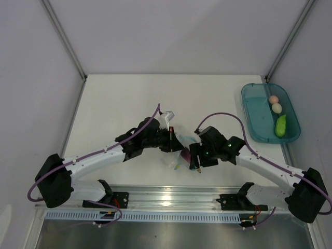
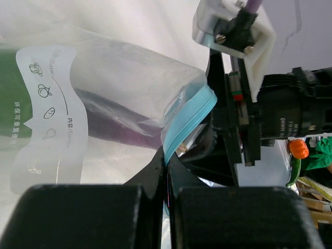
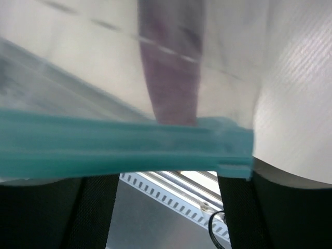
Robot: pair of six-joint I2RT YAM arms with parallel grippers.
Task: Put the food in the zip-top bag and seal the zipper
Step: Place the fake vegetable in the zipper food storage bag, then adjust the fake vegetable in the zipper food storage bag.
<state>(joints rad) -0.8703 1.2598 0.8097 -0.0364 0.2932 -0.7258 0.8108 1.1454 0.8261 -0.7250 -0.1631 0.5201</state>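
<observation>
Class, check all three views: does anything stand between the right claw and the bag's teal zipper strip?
Nothing visible does. The thin teal-blue zipper strip of the clear crinkly plastic bag lies straight across the gap of the open right claw, with no object between them.

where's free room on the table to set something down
Bare: the far table strip behind the left arm and right arm, from the left edge to the tray; also the tray's left half. Crowded: near middle, where both arms meet at the bag; the tray's right side holds food.
</observation>
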